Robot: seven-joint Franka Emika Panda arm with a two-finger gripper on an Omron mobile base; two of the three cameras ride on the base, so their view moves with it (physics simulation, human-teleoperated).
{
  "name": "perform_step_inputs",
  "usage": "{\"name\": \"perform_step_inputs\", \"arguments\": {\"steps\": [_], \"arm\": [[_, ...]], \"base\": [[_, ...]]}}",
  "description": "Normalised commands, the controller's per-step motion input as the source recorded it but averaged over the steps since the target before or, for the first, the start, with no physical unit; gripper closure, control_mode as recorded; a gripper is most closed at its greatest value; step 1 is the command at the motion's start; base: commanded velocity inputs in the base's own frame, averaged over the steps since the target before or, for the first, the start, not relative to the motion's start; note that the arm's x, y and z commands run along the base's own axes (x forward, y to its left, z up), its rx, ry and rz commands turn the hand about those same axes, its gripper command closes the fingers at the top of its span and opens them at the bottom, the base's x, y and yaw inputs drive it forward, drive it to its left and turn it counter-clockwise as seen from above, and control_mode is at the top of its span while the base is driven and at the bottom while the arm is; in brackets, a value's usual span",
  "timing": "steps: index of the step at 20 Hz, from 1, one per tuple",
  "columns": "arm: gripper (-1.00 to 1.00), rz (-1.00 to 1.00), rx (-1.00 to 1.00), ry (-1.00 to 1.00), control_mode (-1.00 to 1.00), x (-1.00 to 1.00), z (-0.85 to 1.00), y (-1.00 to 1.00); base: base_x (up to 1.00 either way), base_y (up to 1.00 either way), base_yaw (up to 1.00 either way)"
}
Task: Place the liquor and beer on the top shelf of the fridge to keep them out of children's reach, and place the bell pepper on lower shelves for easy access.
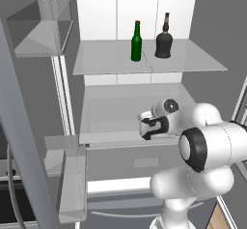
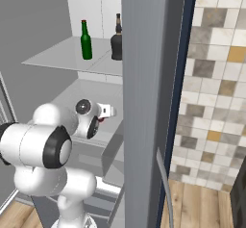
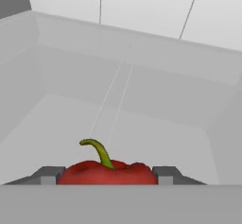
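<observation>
You can see the beer [image 1: 136, 42] and the liquor [image 1: 164, 38] standing upright side by side on the top shelf [image 1: 106, 61] of the fridge [image 1: 96, 10], in the upper middle of the left base view; the beer is to the left of the liquor and they are near each other but apart. In the right base view the same 2 bottles sit at the upper left, the liquor partly hidden behind the grey door edge.

Look at the hand view: the bell pepper [image 3: 108, 172] lies at the bottom centre, red with a curved green stem, right between the 2 fingers [image 3: 47, 175]. The gripper [image 3: 108, 176] is grasping the bell pepper, one tip against each side. Behind it you see the pale floor and walls of a lower shelf [image 3: 142, 128].

In the left base view the gripper [image 1: 150, 126] hangs at centre right, over the lower shelf below the bottles.
</observation>
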Motion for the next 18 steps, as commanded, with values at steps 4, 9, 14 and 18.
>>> {"name": "perform_step_inputs", "arguments": {"steps": [4,9,14,18], "arm": [[1.0,0.0,0.0,0.0,-1.0,0.41,-0.14,0.0],[1.0,0.0,0.0,0.0,-1.0,0.41,-0.09,0.0],[-1.0,0.0,0.0,0.0,-1.0,0.38,-0.04,0.0],[-1.0,0.0,0.0,0.0,-1.0,0.24,0.0,0.0]], "base": [[0.0,0.0,0.0],[0.0,0.0,0.0],[0.0,0.0,0.0],[0.0,0.0,0.0]]}}
